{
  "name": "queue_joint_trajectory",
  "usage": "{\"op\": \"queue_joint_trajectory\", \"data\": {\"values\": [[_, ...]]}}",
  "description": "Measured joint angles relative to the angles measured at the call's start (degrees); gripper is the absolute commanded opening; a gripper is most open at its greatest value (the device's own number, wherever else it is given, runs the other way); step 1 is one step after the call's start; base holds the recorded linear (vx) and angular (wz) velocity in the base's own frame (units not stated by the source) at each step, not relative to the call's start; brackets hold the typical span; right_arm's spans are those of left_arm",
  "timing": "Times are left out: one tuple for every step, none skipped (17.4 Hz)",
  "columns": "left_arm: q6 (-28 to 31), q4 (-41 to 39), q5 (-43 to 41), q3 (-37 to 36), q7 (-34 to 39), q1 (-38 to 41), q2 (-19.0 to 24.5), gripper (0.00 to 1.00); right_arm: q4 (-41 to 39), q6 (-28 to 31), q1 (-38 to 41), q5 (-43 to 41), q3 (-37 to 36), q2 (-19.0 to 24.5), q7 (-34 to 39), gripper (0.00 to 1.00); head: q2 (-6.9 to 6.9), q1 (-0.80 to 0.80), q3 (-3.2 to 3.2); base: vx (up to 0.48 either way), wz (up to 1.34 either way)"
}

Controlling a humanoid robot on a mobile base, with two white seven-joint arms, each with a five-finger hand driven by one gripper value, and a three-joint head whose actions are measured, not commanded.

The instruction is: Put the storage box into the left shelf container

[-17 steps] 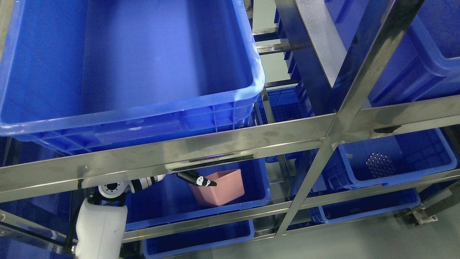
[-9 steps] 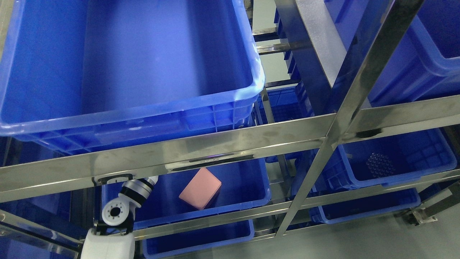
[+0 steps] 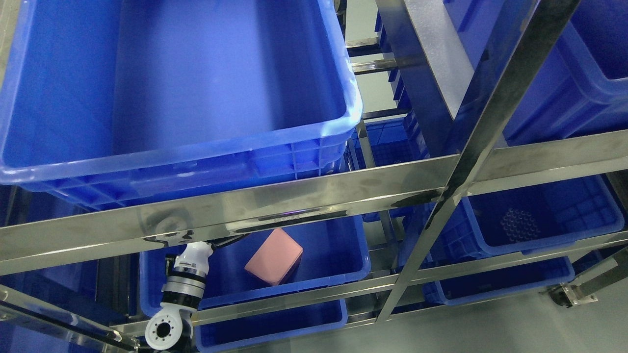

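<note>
The pink storage box [image 3: 274, 256] lies tipped over, bottom side up, inside the blue container [image 3: 349, 274] on the lower left shelf. Nothing touches it. My left arm [image 3: 189, 272] comes up from the bottom left, with its white and black wrist in front of the container's left end. The hand itself is almost wholly hidden behind the steel shelf rail [image 3: 294, 198], clear of the box. My right arm is out of the picture.
A big blue bin [image 3: 171, 88] fills the shelf above. A slanted steel post [image 3: 441, 206] splits left from right. The right-hand blue bin [image 3: 569, 233] holds a cluster of metal balls [image 3: 519, 224]. More blue bins sit lower down.
My left hand let go of the pink box, which tipped over into the container. The arm then drew back up.
</note>
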Motion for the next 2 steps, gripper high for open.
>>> {"op": "queue_joint_trajectory", "data": {"values": [[0.34,-0.42,0.05,-0.10,0.09,0.27,-0.03,1.00,0.00,0.00,0.00,0.00,0.00,0.00,0.00,1.00,0.00,0.00,0.00,0.000,0.00],[0.57,-0.80,0.11,-0.21,0.10,0.50,-0.08,1.00,0.00,0.00,0.00,0.00,0.00,0.00,0.00,1.00,0.00,0.00,0.00,0.000,0.00]]}}
